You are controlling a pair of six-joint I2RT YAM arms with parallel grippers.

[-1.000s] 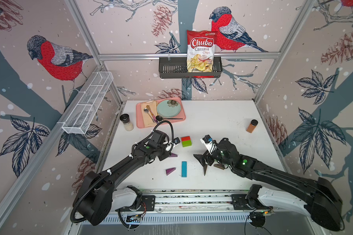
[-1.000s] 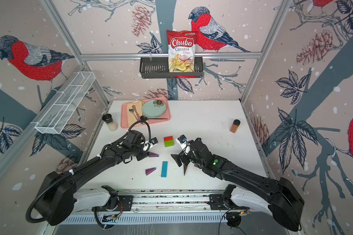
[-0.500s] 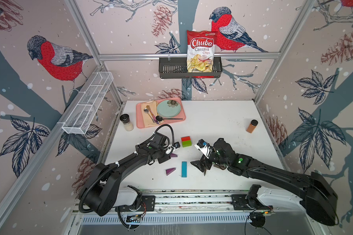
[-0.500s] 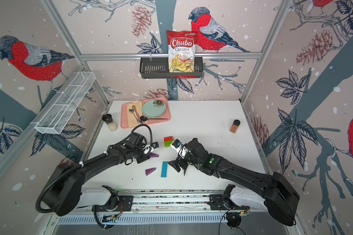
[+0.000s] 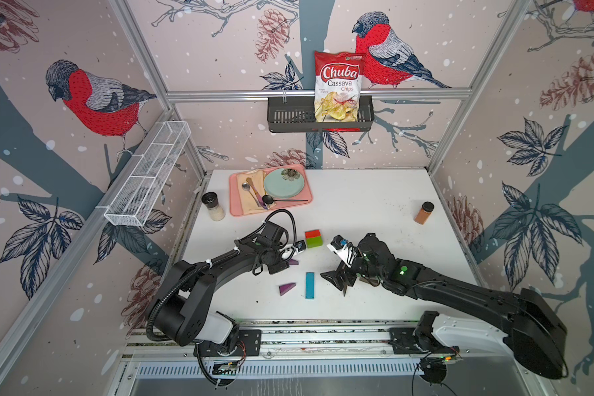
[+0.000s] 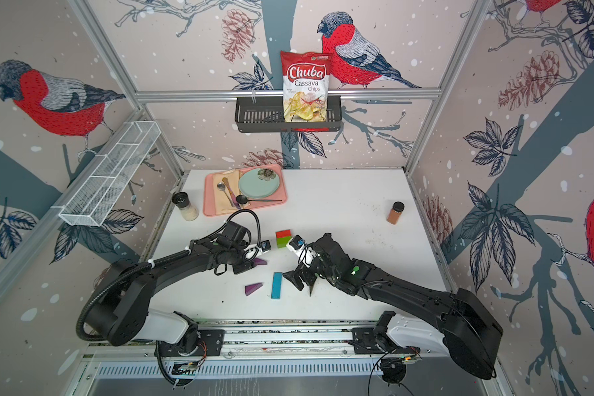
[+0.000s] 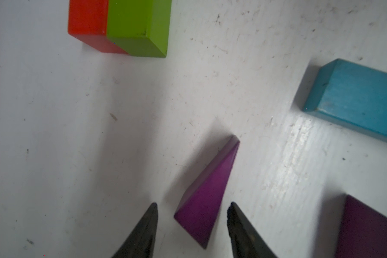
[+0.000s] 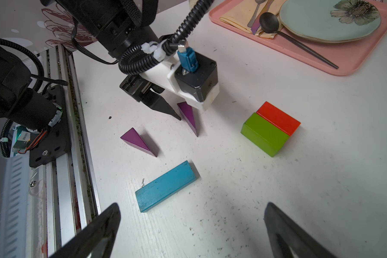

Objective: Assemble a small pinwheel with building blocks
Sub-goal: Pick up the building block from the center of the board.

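Note:
The building blocks lie loose on the white table; a whole pinwheel is not in view. A red block (image 5: 312, 234) and a green block (image 5: 314, 242) touch side by side. My left gripper (image 7: 192, 205) is open and low, its fingertips (image 7: 153, 208) either side of a purple wedge (image 7: 208, 196) with a gap on each side. A second purple wedge (image 5: 287, 288) and a blue bar (image 5: 310, 285) lie nearer the front. My right gripper (image 8: 192, 205) is wide open over bare table just short of the blue bar (image 8: 165, 185), holding nothing.
A pink tray (image 5: 302, 202) with plate and cutlery sits at the back left, a salt shaker (image 5: 214, 206) beside it. A brown spice jar (image 5: 424, 212) stands at the right. The metal rail (image 5: 306, 339) runs along the front edge.
My left gripper has come down around the purple wedge and its jaws have narrowed a little. My right gripper has moved left and towards the front, closer to the blue bar.

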